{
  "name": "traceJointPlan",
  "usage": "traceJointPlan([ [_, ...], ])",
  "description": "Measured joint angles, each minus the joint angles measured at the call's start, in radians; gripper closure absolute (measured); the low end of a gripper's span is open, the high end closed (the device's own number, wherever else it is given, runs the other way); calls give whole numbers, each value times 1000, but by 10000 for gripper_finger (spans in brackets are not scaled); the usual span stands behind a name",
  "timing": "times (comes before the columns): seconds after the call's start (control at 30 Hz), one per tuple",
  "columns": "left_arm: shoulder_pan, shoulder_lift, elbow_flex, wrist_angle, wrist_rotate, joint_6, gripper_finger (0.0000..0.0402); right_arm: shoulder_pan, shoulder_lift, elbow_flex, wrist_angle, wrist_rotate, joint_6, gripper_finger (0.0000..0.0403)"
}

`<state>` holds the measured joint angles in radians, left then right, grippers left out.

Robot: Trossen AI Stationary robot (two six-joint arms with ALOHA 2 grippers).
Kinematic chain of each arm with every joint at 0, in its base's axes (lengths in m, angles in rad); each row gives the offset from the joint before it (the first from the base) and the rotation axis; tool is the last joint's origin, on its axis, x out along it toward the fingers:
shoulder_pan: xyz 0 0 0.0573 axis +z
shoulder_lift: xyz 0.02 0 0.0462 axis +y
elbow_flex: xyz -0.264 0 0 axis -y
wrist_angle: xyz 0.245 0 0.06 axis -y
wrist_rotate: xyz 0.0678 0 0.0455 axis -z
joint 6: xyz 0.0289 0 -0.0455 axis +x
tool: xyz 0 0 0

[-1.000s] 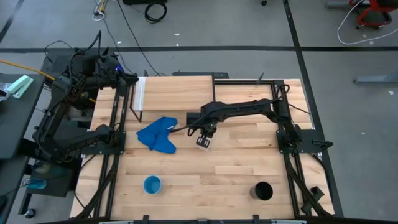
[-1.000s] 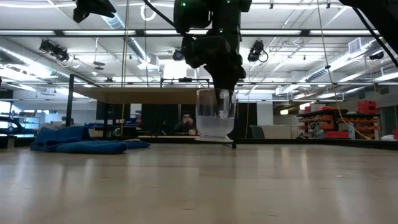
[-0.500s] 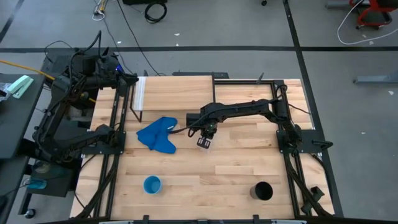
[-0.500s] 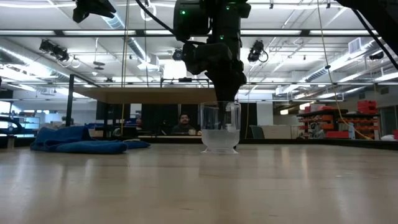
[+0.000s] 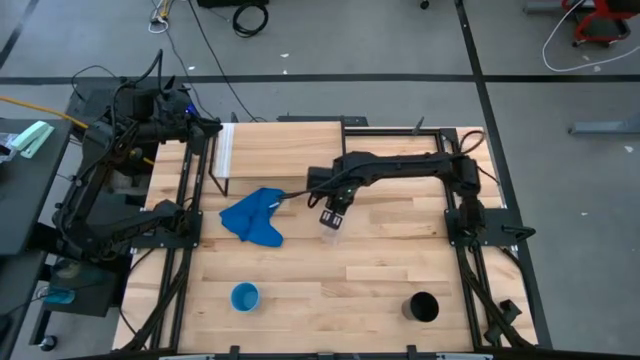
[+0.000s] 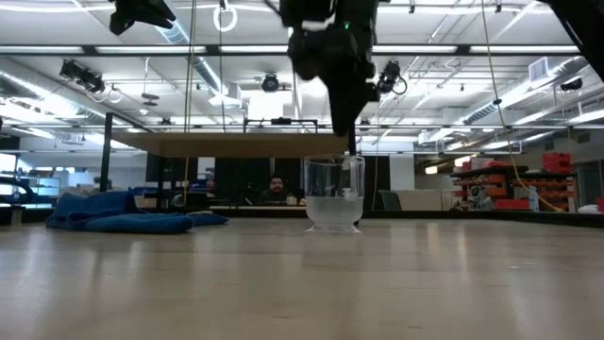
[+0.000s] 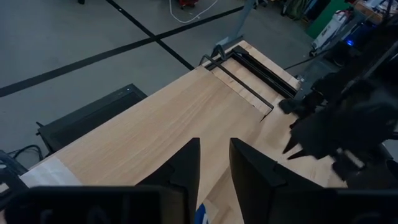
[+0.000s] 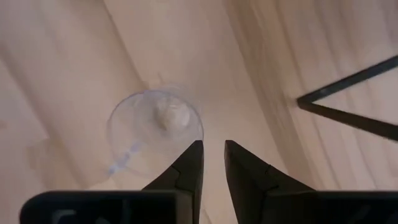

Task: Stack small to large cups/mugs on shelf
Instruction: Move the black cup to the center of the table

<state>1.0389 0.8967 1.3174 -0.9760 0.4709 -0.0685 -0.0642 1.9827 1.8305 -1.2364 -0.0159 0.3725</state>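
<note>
The small clear see-through cup (image 5: pixel 332 237) stands upright mid-table, right of the blue cloth (image 5: pixel 253 217). It looks light, stiff and slippery, best pinched at its rim. The right gripper (image 5: pixel 333 209) hangs just above it, fingers slightly parted and empty. The left gripper (image 7: pixel 214 169), fingers slightly apart, waits far-left. Three cups: clear, light blue cup (image 5: pixel 245 296), black cylindrical cup (image 5: pixel 423 307); one light-wood shelf (image 5: pixel 285 146).

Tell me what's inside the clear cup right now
Something small and white shows inside the clear cup: the right wrist view looks straight down into it and sees it at the bottom, and the wooden table through it. The right claw hangs just above its rim, not inside.
</note>
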Motion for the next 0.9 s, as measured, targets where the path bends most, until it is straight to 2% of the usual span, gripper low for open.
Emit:
traceJointPlan([
  [0.23, 0, 0, 0, 0, 0, 0, 314, 29, -182, 2, -117, 0, 22, 331],
  [0.43, 0, 0, 0, -1, 0, -7, 319, 117, -362, 2, -272, -5, 248, 331],
  [0.57, 0, 0, 0, -1, 0, -48, 315, 239, -481, 2, -297, -20, 418, 331],
  [0.73, 0, 0, 0, -1, 1, -92, 311, 457, -597, 2, -292, -11, 630, 330],
  [0.9, -15, 0, 0, -2, 0, -142, 314, 713, -627, 2, -311, 58, 824, 330],
])
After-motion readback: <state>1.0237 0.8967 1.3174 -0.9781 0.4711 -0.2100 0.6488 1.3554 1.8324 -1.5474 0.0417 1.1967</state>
